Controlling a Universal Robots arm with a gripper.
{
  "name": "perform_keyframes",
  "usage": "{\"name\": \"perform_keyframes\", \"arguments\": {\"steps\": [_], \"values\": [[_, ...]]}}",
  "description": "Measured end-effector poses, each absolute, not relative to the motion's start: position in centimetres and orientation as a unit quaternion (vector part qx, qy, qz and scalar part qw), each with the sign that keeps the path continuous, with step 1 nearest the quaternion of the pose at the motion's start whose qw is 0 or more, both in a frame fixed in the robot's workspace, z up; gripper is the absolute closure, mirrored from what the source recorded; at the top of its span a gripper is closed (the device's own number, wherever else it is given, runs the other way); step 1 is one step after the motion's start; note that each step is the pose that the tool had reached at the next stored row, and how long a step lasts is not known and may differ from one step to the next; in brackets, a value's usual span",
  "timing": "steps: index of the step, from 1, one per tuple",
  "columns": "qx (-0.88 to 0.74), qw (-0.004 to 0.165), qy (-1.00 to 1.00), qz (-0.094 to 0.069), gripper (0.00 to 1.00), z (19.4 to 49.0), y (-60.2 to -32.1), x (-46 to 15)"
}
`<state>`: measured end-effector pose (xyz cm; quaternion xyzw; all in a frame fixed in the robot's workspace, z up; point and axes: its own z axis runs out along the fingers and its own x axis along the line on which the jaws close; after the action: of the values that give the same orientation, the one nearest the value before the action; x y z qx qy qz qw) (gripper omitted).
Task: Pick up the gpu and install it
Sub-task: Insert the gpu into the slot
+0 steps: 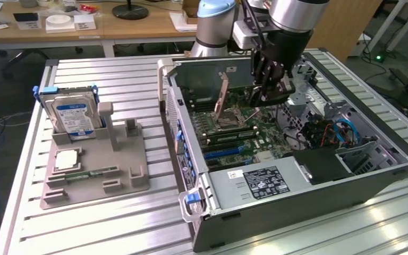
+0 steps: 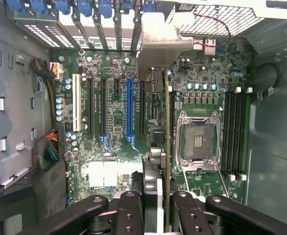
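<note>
The gpu (image 2: 156, 83) appears edge-on in the wrist view, a thin card whose silver end bracket (image 2: 159, 41) points at the case's rear slot openings. My gripper (image 2: 155, 203) is shut on the card's near end, one black finger (image 2: 129, 208) on each side. The card hangs over the motherboard between the black expansion slot (image 2: 142, 107) and the CPU socket (image 2: 198, 142); whether its edge touches a slot I cannot tell. In the exterior view the gripper (image 1: 269, 94) reaches down into the open computer case (image 1: 310, 202).
A blue expansion slot (image 2: 130, 107) and memory slots (image 2: 234, 132) flank the card. The power supply (image 1: 261, 183) and cables (image 1: 331, 133) fill the case's near end. On the exterior view's left, a grey fixture (image 1: 129, 180) holds a hard drive (image 1: 75, 117) and a memory stick (image 1: 91, 173).
</note>
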<state>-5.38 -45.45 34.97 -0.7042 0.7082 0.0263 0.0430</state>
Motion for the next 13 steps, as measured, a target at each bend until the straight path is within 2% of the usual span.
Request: {"name": "perform_keyframes", "arguments": {"steps": [13], "values": [[-0.7,0.043,0.712,0.026,0.72,34.74,-45.67,-5.49]]}}
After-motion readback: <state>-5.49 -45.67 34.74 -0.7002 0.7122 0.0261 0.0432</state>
